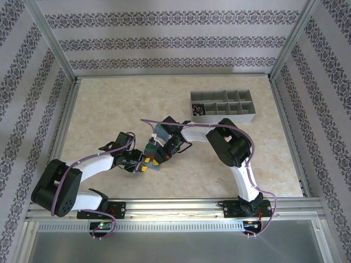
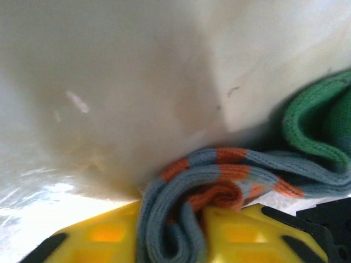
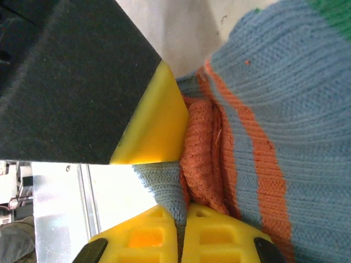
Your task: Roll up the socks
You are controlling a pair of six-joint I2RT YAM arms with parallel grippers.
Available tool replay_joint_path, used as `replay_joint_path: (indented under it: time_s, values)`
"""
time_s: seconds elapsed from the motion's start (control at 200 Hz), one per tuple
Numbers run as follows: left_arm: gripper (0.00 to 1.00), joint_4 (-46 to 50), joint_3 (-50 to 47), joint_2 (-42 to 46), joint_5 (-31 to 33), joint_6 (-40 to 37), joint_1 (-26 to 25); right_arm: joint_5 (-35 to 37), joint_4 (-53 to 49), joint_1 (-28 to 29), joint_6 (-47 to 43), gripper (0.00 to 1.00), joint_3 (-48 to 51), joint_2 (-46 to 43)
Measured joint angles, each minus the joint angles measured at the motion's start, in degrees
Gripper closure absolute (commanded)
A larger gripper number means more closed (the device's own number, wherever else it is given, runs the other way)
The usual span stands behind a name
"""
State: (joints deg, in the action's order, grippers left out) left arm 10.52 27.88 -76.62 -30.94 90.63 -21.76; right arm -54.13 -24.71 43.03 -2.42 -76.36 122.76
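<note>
Left gripper [image 2: 173,222]: fingers pinching folded orange-striped grey-blue part of sock [image 2: 258,164]. Right gripper [image 3: 182,227]: fingers pressing together, nipping sock edge just beside left fingers. Sock body trailing beyond both, green toe farthest out. Risks: thin nip slipping, roll unwinding; grippers crowding, fingers colliding.

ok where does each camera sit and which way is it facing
top external: above and behind the bases, looking down on the beige table, both arms, grey compartment tray.
left wrist: low over the table, left gripper pinching the grey-blue, orange-striped knitted sock.
right wrist: close against the sock, right gripper clamped on it.
Both wrist views share that sock.
</note>
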Motion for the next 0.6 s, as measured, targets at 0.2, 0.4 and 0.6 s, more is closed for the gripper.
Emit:
replay_joint_path:
  time_s: [0.2, 0.4, 0.6]
  values:
    - [0.95, 3.17, -0.33, 2.19, 0.0, 1.27, -0.61, 7.3, 4.85, 2.91, -3.74, 0.73, 6.19, -6.27]
    - [0.96, 7.17, -0.68, 3.63, -0.35, 1.55, -0.74, 25.73, 15.61, 9.75, -10.14, 0.48, 21.38, -21.33]
    - [0.96, 11.23, -0.35, 4.72, -0.37, 1.49, -0.5, 46.4, 23.17, 21.07, -19.5, 0.47, 26.32, -27.56]
